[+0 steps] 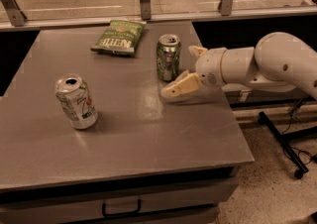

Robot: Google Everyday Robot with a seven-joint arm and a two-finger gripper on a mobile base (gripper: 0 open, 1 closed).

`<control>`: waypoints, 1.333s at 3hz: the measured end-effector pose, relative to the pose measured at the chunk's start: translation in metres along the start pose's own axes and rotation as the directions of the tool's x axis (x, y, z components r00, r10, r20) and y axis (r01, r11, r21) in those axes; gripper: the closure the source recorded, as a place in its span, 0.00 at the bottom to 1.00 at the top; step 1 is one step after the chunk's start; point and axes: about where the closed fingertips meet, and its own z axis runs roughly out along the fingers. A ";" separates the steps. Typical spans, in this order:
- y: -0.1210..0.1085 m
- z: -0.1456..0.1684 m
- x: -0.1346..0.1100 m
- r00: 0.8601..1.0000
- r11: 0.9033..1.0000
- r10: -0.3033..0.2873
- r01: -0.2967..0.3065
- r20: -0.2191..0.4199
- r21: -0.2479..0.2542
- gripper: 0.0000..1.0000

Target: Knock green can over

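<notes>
Grey table [148, 139] in front of a glazed partition carries all items. The gripper [182, 70] hangs low over the table's right portion, at the end of the white arm [257, 64], which reaches in from the right. Its two fingers are spread apart: one angles down toward the tabletop, the other points up and away. The green can [169, 57] stands upright just beyond the fingertips, on the side facing away from the arm, close to the lower finger. Whether they touch cannot be told. The can's long axis is vertical, and the gripper is level with its lower half. A sideways push away from the arm, applied higher up, would likely tip it. The white-silver can [77, 101] stands well beyond the green can. The chip bag [118, 37] lies farther back.
</notes>
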 end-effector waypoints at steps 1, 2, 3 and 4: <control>-0.017 0.021 -0.005 0.997 1.000 0.017 -0.019 0.076 0.022 0.00; -0.031 0.027 -0.023 0.993 0.999 0.011 -0.017 0.116 0.047 0.17; -0.035 0.025 -0.048 0.994 0.999 -0.007 0.002 0.111 0.048 0.41; -0.032 0.018 -0.065 0.997 0.999 -0.034 0.031 0.067 0.038 0.64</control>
